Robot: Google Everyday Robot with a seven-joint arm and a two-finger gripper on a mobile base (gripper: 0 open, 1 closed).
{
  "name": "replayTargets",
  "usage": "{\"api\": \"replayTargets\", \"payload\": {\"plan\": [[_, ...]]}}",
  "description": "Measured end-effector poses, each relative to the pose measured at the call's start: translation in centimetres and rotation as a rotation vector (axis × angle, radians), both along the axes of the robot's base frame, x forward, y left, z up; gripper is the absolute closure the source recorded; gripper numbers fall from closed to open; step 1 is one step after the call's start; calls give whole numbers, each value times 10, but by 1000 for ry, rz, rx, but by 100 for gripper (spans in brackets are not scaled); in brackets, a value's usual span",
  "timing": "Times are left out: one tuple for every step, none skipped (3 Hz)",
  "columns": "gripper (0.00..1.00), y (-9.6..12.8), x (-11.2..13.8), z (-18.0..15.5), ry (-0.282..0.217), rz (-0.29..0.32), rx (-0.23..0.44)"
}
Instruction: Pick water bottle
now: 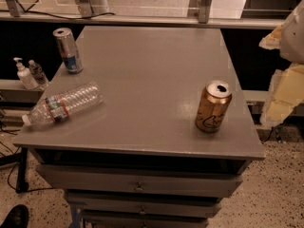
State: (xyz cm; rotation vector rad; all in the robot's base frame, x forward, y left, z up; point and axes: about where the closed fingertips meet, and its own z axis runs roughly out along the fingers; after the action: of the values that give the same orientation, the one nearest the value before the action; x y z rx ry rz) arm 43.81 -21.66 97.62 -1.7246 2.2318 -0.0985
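The water bottle (64,103) lies on its side at the front left of the grey table top (152,70). It is clear and ribbed, with a red, white and green label band. Its white cap points left and reaches past the table's left edge. My gripper (284,91) shows as pale, cream-coloured parts at the right edge of the camera view, beyond the table's right side. It is far from the bottle and touches nothing.
A gold can (213,106) stands upright at the front right. A silver and blue can (68,50) stands at the back left. A white pump dispenser (23,75) and a tiny clear bottle (37,72) sit on a lower shelf to the left. Drawers (137,184) are under the top.
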Motion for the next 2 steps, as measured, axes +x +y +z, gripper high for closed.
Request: {"api": "replayTargets", "payload": {"plan": [[0, 2, 1, 2, -11, 5, 2], [0, 41, 13, 7, -43, 85, 37]]}}
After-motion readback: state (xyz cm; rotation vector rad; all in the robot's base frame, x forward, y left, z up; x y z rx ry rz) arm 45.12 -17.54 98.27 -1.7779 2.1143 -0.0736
